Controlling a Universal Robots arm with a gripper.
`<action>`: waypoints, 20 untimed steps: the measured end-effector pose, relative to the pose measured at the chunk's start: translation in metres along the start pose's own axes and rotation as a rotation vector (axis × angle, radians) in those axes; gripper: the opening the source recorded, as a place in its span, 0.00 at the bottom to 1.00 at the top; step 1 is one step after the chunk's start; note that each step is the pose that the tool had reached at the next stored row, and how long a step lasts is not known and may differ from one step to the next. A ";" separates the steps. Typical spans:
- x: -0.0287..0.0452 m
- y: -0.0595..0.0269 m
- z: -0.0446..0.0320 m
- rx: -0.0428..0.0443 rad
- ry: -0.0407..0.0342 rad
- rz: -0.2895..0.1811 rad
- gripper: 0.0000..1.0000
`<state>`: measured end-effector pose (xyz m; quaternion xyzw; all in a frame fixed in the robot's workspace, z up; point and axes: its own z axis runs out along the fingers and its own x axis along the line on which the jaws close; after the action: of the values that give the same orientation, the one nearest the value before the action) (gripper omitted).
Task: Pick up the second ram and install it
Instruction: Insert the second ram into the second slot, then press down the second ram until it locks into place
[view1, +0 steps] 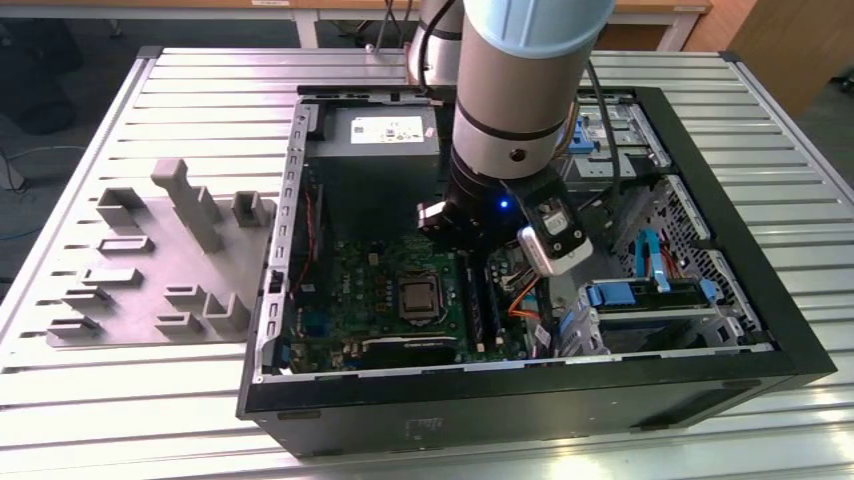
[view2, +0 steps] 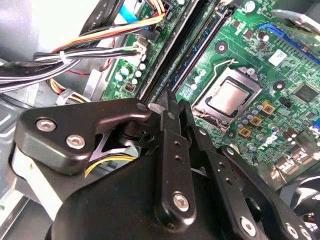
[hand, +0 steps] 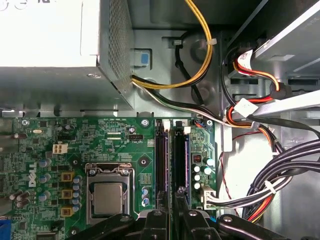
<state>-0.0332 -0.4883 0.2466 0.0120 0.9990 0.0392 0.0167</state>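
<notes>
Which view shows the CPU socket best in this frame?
The first wrist view: the CPU socket sits square-on, whole. The second wrist view shows it tilted but unobstructed. In the exterior view it is small, beside the arm.

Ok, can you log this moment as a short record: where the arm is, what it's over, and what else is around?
setting: open computer case on a slatted table
arm: reaching down into the case
gripper: right above the memory slots, beside the processor socket
board: green motherboard
install state: cannot tell
nearby: cable bundle next to the slots
outside the case: grey fixture on the exterior view's left
</notes>
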 end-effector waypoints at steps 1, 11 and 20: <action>0.0000 0.0000 0.0000 0.0002 0.0000 0.000 0.20; 0.0000 0.0000 -0.0001 0.0027 0.0000 0.000 0.11; 0.0000 0.0001 -0.0001 0.0049 0.0000 0.000 0.11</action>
<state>-0.0332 -0.4882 0.2467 0.0119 0.9991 0.0368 0.0167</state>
